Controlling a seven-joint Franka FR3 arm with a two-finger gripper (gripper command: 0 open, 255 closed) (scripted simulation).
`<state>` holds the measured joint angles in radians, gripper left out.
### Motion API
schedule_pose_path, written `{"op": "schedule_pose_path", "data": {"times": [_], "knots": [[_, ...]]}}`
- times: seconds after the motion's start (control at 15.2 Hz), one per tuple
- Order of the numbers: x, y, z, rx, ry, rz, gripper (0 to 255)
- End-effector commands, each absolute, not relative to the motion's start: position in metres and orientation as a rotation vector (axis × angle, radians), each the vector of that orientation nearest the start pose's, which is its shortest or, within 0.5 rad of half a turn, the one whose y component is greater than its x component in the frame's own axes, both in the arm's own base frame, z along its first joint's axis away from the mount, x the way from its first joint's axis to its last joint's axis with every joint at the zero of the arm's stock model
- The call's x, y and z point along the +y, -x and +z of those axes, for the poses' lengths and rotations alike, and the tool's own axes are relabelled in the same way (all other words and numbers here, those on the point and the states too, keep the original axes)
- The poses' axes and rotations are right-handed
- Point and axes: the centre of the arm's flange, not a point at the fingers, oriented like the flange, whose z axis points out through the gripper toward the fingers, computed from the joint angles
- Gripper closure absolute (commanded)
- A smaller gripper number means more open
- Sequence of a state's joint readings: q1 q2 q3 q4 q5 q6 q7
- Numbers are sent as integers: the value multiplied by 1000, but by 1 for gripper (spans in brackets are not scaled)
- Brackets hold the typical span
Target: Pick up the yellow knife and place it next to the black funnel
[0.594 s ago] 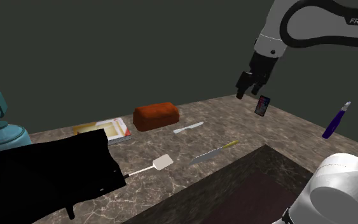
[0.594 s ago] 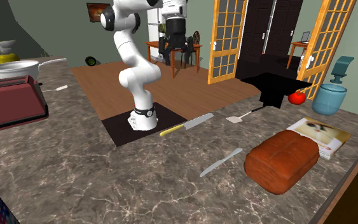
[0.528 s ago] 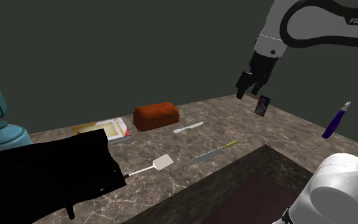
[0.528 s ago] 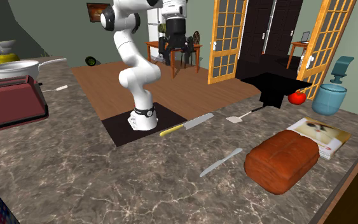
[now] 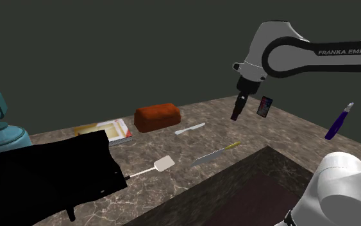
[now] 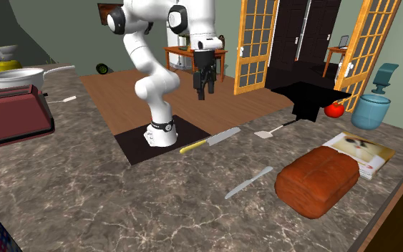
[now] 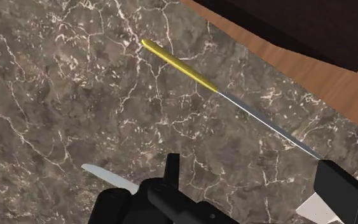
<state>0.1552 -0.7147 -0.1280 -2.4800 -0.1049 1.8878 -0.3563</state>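
Near the worktop's [image 5: 288, 128] edge on the side of the stand [image 5: 249, 186], we find the yellow-handled knife [image 5: 216, 153] lying flat on the marble. Its long axis runs roughly along that edge, with the yellow handle toward the stand's corner and the steel blade toward the white spatula [image 5: 154, 168]. The gripper [image 5: 236, 115] hangs in the air well above the marble. In the wrist view its two black fingers stand apart with nothing between them, so we read it as open and empty. In that view the knife [image 7: 228, 95] lies ahead of the gripper [image 7: 250, 165] and slantwise to the line between the fingers — the handle end farther off, the blade tip close by one finger. We judge that the coming move depends on this slant: the hand must go down and forward to the handle, and the wrist must turn until the fingers straddle the handle across its width, not along it. We cannot pick out the black funnel with certainty.
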Motion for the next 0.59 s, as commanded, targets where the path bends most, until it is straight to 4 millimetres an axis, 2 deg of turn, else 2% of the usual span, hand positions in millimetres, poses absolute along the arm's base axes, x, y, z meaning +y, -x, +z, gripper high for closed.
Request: {"op": "schedule_pose_path", "data": {"times": [0.0,0.53], "knots": [[-3,-356,508,-945,3021,-162,0],[15,-375,406,-1823,2552,-61,0]]}}
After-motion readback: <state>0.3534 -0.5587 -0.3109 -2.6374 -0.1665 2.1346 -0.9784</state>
